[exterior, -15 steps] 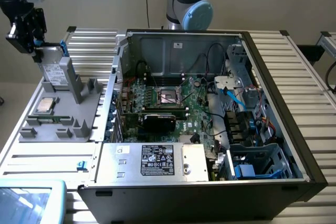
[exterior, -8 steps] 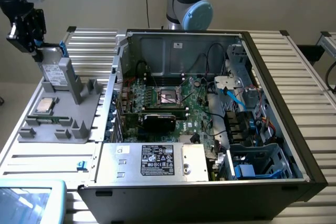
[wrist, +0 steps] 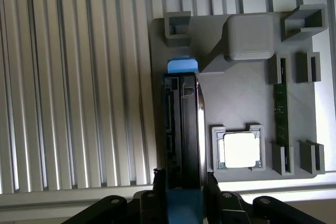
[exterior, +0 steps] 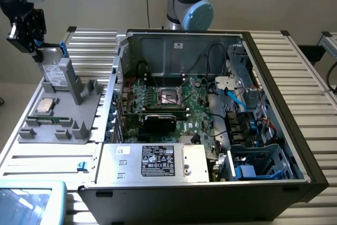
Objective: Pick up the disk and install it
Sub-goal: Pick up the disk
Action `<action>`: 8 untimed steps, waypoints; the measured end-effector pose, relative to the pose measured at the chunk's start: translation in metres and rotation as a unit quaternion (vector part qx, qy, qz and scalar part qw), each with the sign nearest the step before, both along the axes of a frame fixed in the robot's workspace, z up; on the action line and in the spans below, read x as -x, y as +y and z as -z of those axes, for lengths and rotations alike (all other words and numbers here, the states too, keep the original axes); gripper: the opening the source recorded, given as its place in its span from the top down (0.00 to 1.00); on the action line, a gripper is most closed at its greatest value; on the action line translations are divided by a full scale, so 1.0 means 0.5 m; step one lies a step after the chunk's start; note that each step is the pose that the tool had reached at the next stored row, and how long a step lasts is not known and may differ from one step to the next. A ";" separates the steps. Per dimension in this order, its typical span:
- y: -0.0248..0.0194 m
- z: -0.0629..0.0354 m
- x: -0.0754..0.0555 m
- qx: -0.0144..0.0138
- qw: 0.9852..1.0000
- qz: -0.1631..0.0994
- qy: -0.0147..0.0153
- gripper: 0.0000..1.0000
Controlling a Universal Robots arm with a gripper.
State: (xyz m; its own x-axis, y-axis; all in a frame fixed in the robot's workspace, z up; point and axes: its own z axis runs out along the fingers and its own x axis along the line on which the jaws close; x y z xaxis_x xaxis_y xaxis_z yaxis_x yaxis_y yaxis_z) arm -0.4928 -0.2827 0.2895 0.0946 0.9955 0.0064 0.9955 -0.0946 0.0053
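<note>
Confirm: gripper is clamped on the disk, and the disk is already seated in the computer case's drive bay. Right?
Not quite. The gripper is clamped on the disk, but the disk stands on edge in the grey holder outside the computer case, not in its drive bay. The exterior view shows this.

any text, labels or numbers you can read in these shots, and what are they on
No text here can be read.
The black label on the silver box: print too small.
The white sticker on that box: too small.
The white label on the disk: blurred.
The CPU chip: no legible print.
</note>
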 end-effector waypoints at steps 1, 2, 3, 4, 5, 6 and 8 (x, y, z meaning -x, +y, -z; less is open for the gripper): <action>0.0000 0.000 0.000 0.000 1.000 0.000 0.000 0.62; 0.0000 0.000 0.000 0.000 1.000 -0.001 0.000 0.62; 0.0000 0.000 0.000 0.000 1.000 -0.001 0.000 0.62; 0.0000 0.000 0.000 0.000 1.000 -0.002 0.000 0.62; 0.0000 0.000 0.000 0.000 1.000 -0.003 0.000 0.62; 0.0000 0.000 0.000 0.000 1.000 -0.004 0.000 0.62; 0.0000 0.000 0.000 0.000 1.000 -0.006 0.000 0.62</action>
State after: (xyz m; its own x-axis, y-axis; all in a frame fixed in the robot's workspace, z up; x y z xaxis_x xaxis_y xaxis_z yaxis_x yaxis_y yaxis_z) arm -0.4928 -0.2827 0.2895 0.0827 0.9966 0.0064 0.9966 -0.0827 0.0053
